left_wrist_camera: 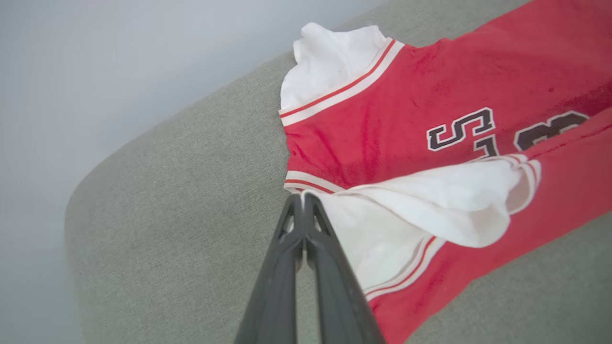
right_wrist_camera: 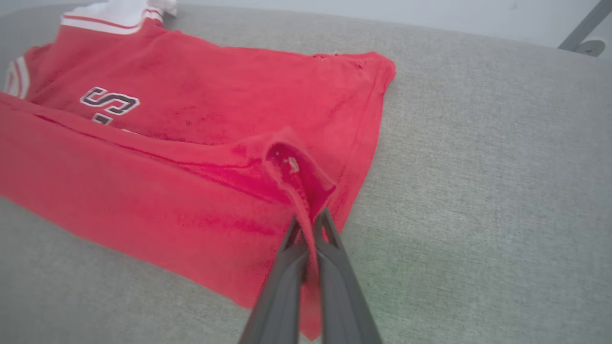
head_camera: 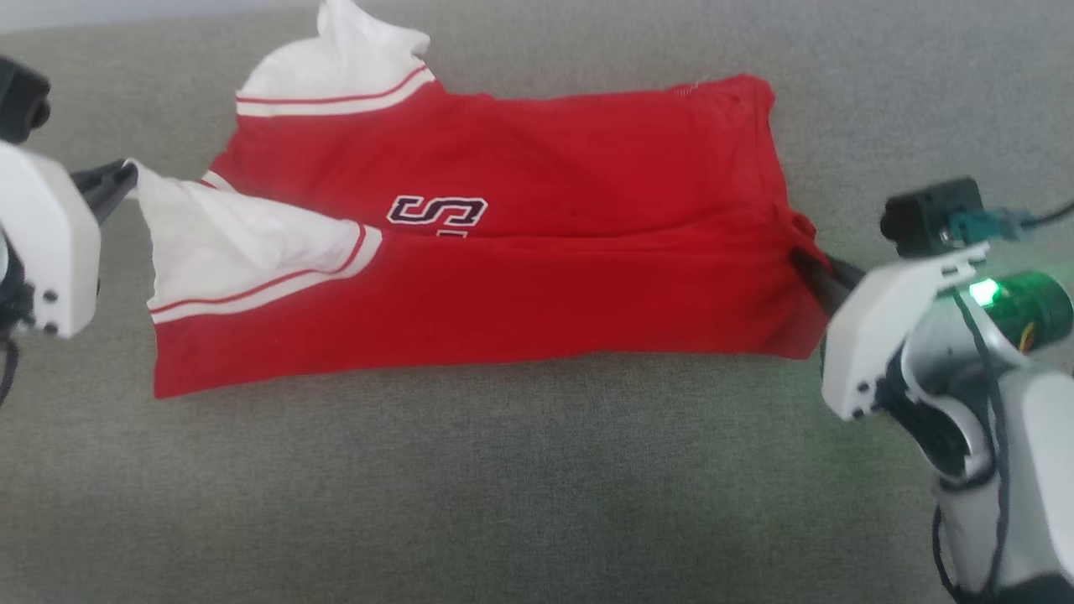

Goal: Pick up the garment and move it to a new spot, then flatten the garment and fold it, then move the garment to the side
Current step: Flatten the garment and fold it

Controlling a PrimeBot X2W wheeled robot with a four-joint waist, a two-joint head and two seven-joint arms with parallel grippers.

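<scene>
Currently my left gripper [head_camera: 126,174] has its fingers pressed together on the very tip of the near white sleeve [head_camera: 243,243], and the cloth is drawn out to a point toward the arm. In the left wrist view the two dark fingers meet at that tip with no gap between them. My right gripper [head_camera: 803,262] is likewise clamped, on a bunched bit of red fabric at the hem end; in the right wrist view a strip of red runs down between its fingers. The garment [head_camera: 545,285] is stretched between the two grippers and lies lengthwise across the grey upholstered surface [head_camera: 503,470], collar end to my left, hem end to my right. Its near half is folded up over the far half, and the fold's edge runs along the middle. Dark lettering [head_camera: 436,210] outlined in white shows just above that edge, only an "S" fully readable, the rest partly covered. The far sleeve [head_camera: 344,63] sticks up crumpled at the upper left, with red-and-white trim at its base. A green light [head_camera: 986,292] glows on the right wrist. A pale wall [left_wrist_camera: 119,62] shows past the surface's rounded edge.
</scene>
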